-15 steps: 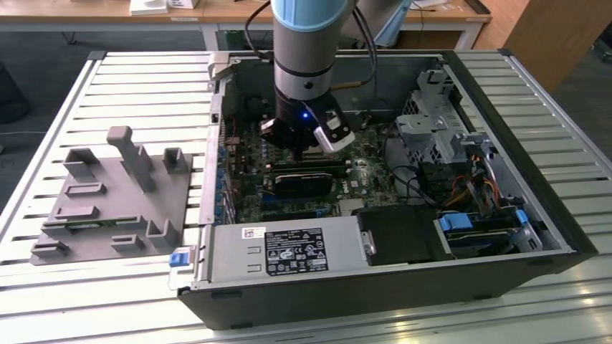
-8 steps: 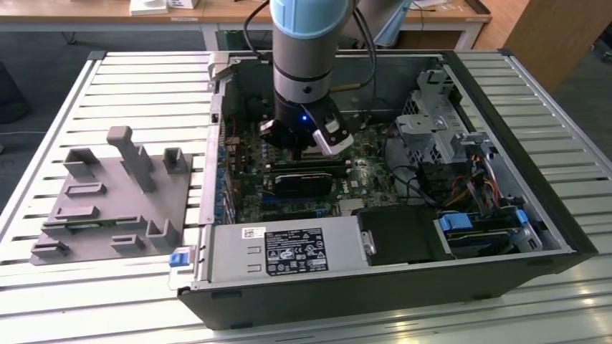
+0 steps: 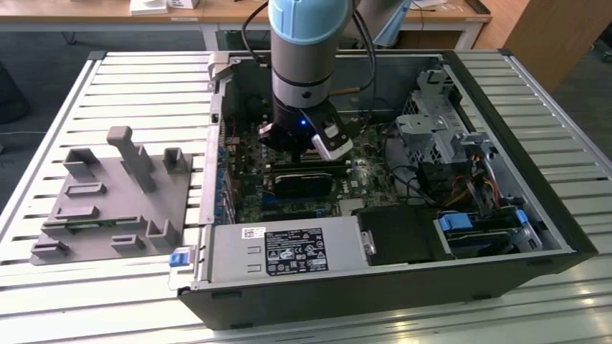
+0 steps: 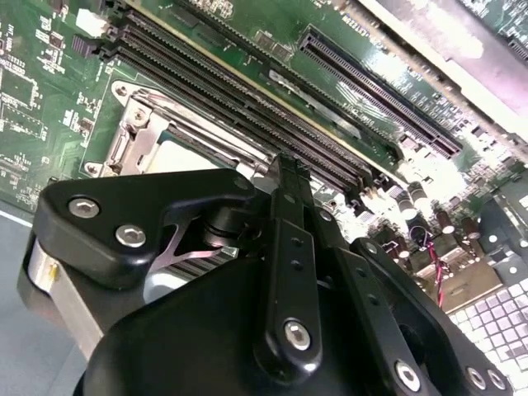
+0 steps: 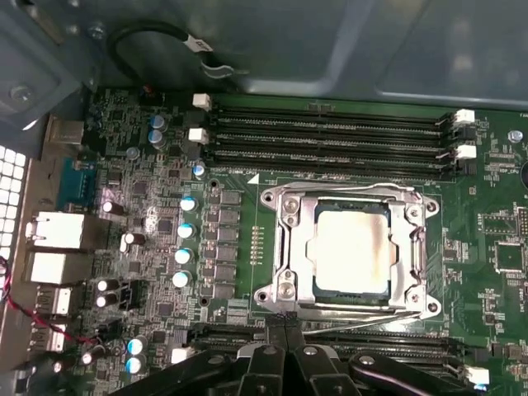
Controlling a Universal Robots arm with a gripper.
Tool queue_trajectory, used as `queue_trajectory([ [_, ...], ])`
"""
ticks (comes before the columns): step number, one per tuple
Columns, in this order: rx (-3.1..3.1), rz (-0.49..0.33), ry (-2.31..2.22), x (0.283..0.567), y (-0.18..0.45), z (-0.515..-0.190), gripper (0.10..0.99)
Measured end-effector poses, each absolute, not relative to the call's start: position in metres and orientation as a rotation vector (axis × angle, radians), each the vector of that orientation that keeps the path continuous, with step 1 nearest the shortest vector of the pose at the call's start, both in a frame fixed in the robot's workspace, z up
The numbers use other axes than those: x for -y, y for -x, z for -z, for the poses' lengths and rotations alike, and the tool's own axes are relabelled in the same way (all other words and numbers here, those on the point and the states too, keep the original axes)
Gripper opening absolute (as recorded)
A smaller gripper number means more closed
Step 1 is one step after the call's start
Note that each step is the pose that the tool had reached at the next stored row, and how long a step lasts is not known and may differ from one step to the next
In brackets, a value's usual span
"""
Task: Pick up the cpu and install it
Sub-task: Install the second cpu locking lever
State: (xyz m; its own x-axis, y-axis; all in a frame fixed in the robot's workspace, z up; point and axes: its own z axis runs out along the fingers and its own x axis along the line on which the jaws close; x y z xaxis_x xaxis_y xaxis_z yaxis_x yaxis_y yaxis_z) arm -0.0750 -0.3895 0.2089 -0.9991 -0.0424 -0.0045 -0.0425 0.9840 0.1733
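i'm looking at a slatted metal table (image 3: 143, 79) with an open computer case (image 3: 535, 215) lying on it across the middle and right of the exterior view, and a grey plastic tray (image 3: 105, 208) with upright posts at the left of the frame. the arm (image 3: 304, 64) comes down from the top centre into the case, over the green motherboard (image 3: 249, 201). in the first wrist view the cpu (image 5: 352, 252) sits flat in its socket, framed by the silver retention bracket (image 5: 285, 247), right of centre in that frame, with black memory slots (image 5: 330, 132) running across above it. the end effector (image 5: 285, 323) shows at the bottom edge of that frame, its black fingertips (image 5: 275, 325) pressed together with nothing between them, just below the bracket. in the second wrist view the end effector's black linkage (image 4: 289, 280) fills the lower part, with the socket bracket at the left behind it.
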Motion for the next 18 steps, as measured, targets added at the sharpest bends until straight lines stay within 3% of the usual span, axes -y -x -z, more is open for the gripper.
queue_trajectory([
  [18, -3.118, -0.36, 0.067, 0.3912, 0.0799, -0.1989, 0.106],
])
